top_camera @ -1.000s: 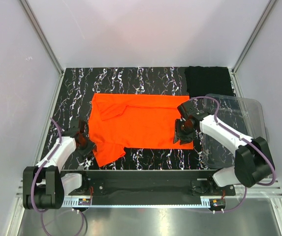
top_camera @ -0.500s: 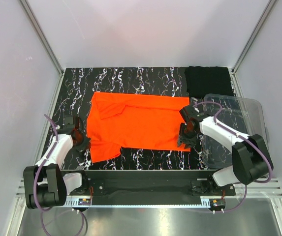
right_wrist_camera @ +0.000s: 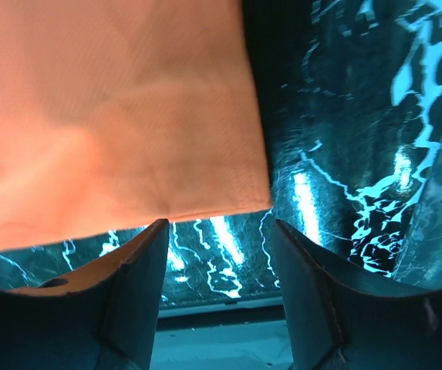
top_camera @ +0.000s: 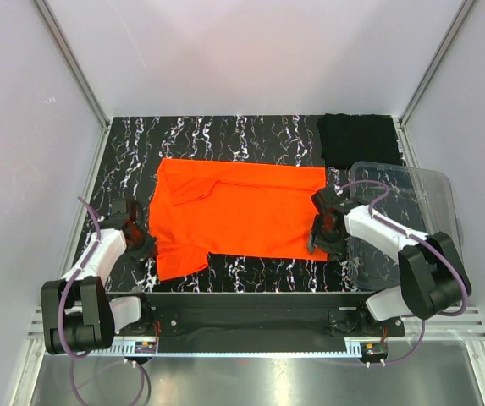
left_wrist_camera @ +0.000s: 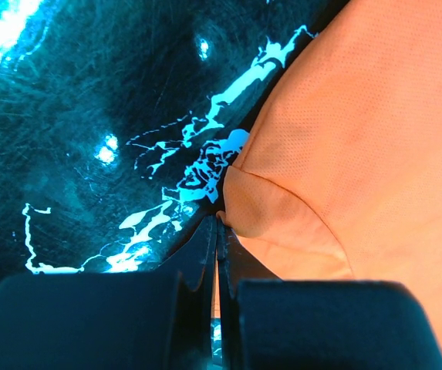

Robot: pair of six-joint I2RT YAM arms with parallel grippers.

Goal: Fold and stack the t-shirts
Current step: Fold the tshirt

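Bench (top_camera: 132,152) top: black with white marble veining, glossy. Both wrist views show bright glare patches on it, and the veins read cyan there.

Enclosure: back wall (top_camera: 250,51), left wall (top_camera: 22,169) and right wall (top_camera: 479,127), all plain pale grey-white and matte.

Two aluminium profile struts run diagonally from the upper corners of the top view down to the bench's far corners: left strut (top_camera: 71,61), right strut (top_camera: 432,61).

Bottom of the top view, going down: black mounting rail (top_camera: 250,304) along the bench's near edge, then a slotted aluminium rail (top_camera: 250,347), then a brushed metal surface (top_camera: 250,381) with a soft bright reflection.

Light is even and diffuse, shadows faint.
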